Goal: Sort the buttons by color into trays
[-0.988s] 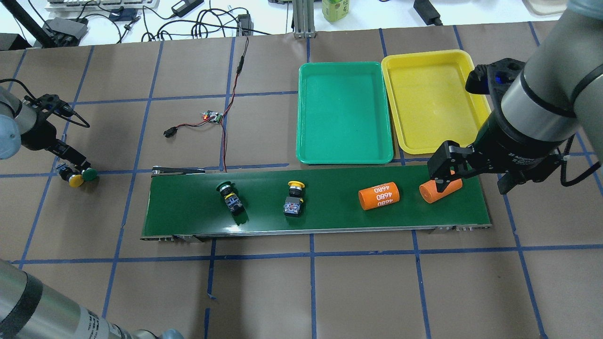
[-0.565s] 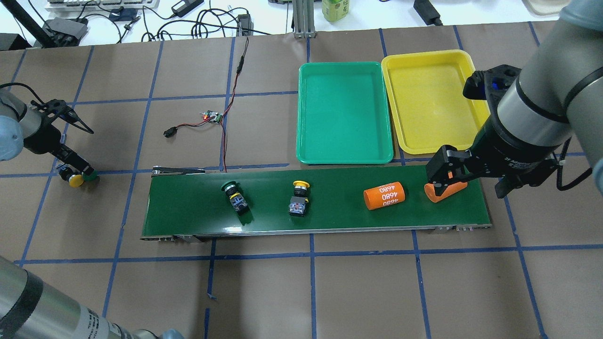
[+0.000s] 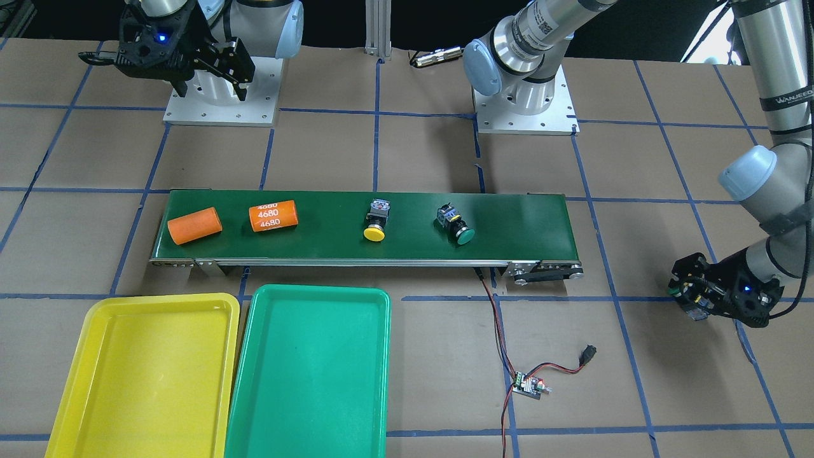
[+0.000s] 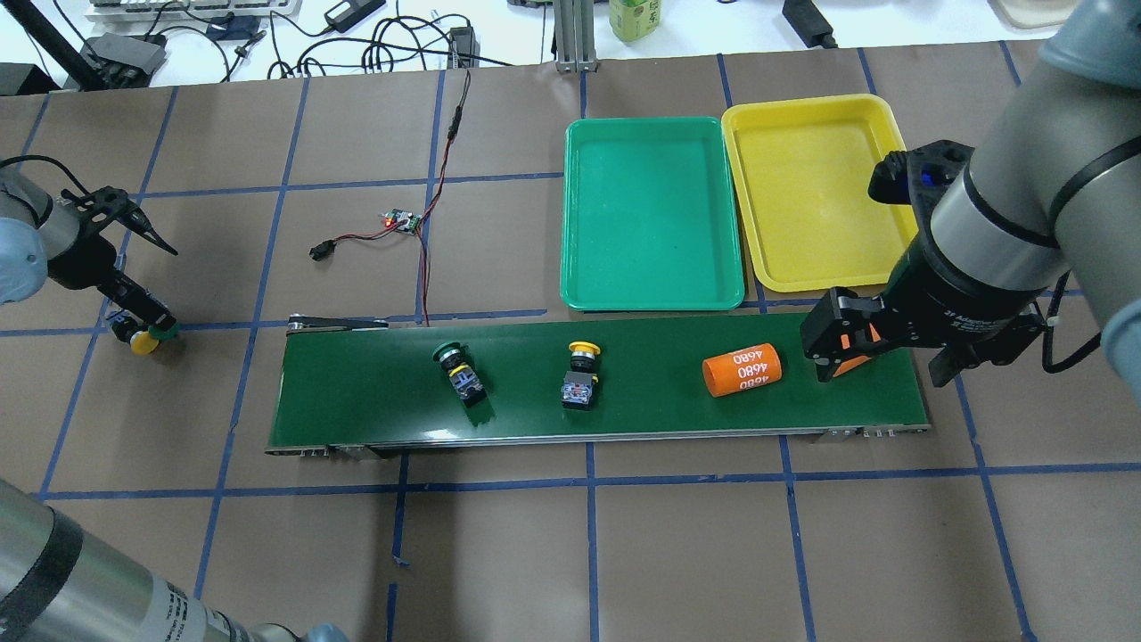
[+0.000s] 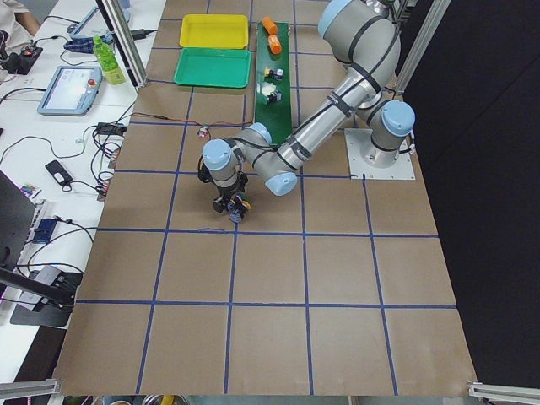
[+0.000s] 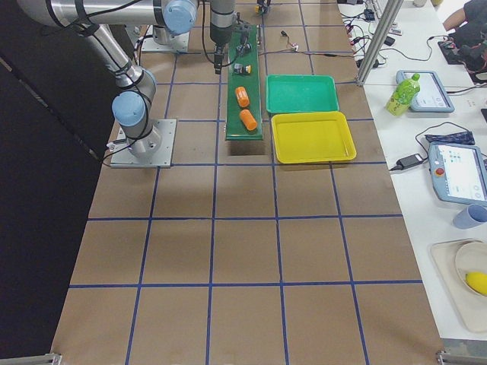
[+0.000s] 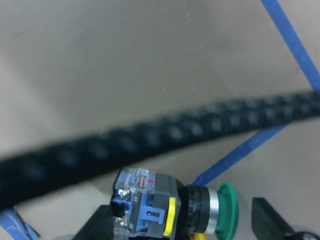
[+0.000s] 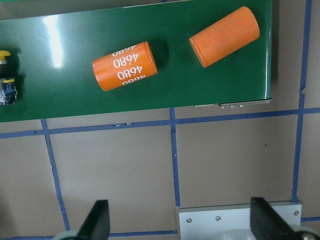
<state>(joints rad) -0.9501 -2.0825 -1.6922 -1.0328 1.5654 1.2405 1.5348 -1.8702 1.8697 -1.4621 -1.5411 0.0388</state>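
A green-capped button (image 4: 459, 370) and a yellow-capped button (image 4: 579, 374) lie on their sides on the dark-green conveyor belt (image 4: 357, 392). Two more buttons, one yellow (image 4: 140, 342) and one green (image 4: 166, 333), lie together on the table far left. My left gripper (image 4: 143, 321) is low over them. In the left wrist view, my left gripper (image 7: 182, 220) is open with the green button (image 7: 165, 215) lying between its fingers. My right gripper (image 4: 882, 348) is open and empty above the belt's right end. The teal green tray (image 4: 651, 214) and the yellow tray (image 4: 811, 187) are empty.
Two orange cylinders lie on the belt's right part, one marked 4680 (image 4: 742, 370), the other (image 8: 225, 35) under my right gripper. A small circuit board (image 4: 403, 220) with red-black wires lies behind the belt. The arm bases (image 3: 219, 95) stand at the robot's side.
The buttons and cylinders on the belt have moved to the right. My right gripper has barely moved. My left gripper has shifted slightly over the two buttons on the table.
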